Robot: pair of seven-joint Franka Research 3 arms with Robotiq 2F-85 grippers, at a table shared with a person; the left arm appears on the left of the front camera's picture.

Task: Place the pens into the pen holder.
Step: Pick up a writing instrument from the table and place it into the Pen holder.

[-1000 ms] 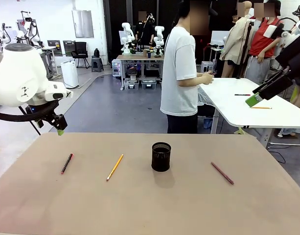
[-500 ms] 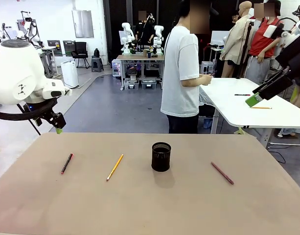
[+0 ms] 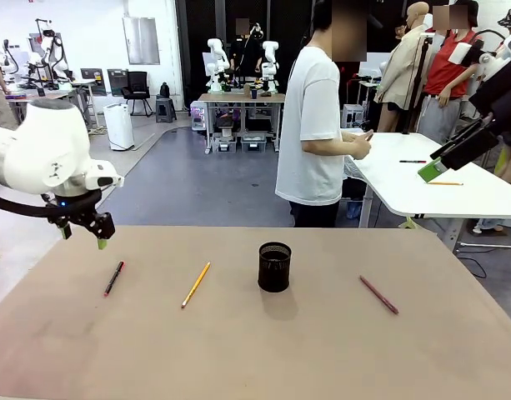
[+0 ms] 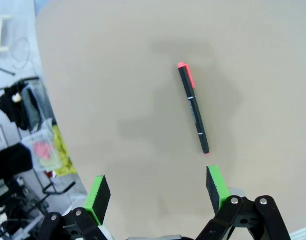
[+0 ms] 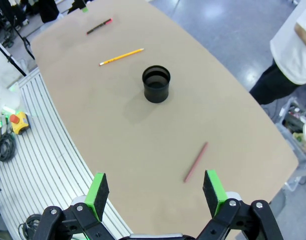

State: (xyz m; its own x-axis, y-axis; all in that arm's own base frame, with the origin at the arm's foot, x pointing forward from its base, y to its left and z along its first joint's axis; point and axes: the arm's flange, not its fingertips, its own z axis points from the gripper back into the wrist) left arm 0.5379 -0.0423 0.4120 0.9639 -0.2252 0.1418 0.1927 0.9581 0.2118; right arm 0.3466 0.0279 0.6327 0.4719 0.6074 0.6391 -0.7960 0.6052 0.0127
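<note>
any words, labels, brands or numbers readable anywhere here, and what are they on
None can be read.
The black pen has thin white marks, too small to read.
The yellow pen, the maroon pen and the pen holder show no print.

On the table (image 3: 238, 358), the pen holder (image 3: 274, 267) stands at the frame's centre, with the outer pen (image 3: 114, 277) and the nearer pen (image 3: 196, 284) lying to its left and a third pen (image 3: 378, 294) to its right.
</note>
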